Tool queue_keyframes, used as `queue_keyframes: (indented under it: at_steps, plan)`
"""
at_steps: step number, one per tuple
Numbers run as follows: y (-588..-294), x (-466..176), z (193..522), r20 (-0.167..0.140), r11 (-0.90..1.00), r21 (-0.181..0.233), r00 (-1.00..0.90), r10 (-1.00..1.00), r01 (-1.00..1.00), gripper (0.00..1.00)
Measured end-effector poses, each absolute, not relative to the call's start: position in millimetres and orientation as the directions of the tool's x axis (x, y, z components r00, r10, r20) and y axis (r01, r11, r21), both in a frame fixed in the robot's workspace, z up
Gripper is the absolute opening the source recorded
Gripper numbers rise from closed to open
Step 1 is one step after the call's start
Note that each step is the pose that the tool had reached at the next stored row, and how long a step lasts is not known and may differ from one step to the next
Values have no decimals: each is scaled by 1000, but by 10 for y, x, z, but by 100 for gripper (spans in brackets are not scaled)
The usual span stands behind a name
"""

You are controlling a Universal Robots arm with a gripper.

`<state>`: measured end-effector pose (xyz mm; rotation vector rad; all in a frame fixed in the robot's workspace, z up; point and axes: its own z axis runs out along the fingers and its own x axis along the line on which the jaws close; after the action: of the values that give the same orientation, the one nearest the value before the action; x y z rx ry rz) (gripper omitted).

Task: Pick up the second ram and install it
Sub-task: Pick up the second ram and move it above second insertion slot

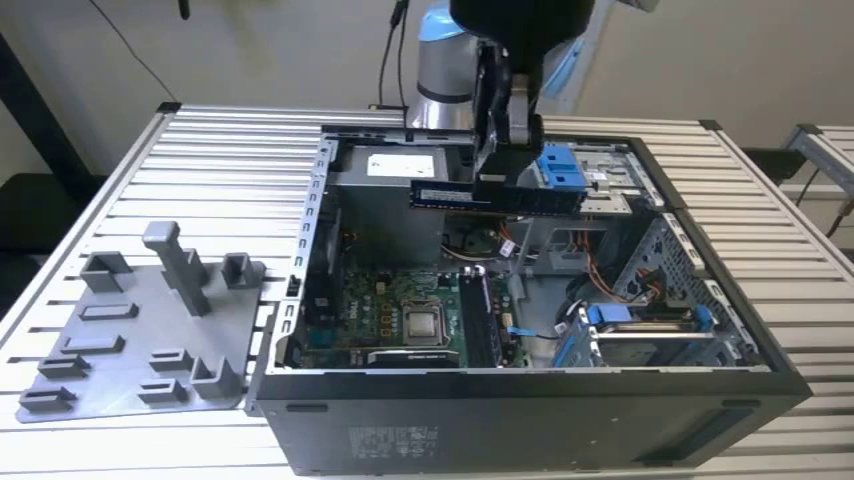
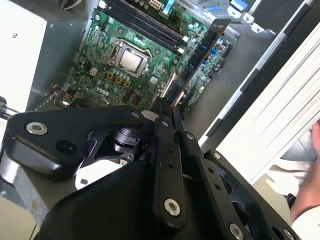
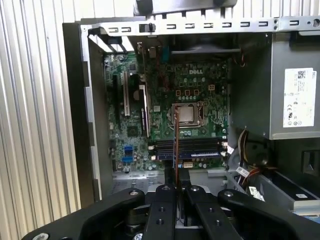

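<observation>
Exterior view: the gripper (image 1: 495, 178) is clamped on the second ram (image 1: 497, 197) near mid-length. The stick hangs level above the open computer case (image 1: 534, 410), well clear of the motherboard (image 1: 380, 318). First wrist view: the stick shows edge-on and lies across the memory slots (image 3: 187, 148), not along them. Judgement: sound seating requires the stick turned parallel to a vacant slot, its notch matched, and pressure applied squarely and evenly so neither end tilts.
</observation>
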<state>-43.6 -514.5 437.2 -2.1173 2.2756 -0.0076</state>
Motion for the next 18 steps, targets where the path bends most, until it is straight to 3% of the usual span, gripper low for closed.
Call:
queue_keyframes:
  at_steps: [18]
  plan:
    - [-5145, -143, 4372, -21, 20, -26, -20, -1000, -999, 14]
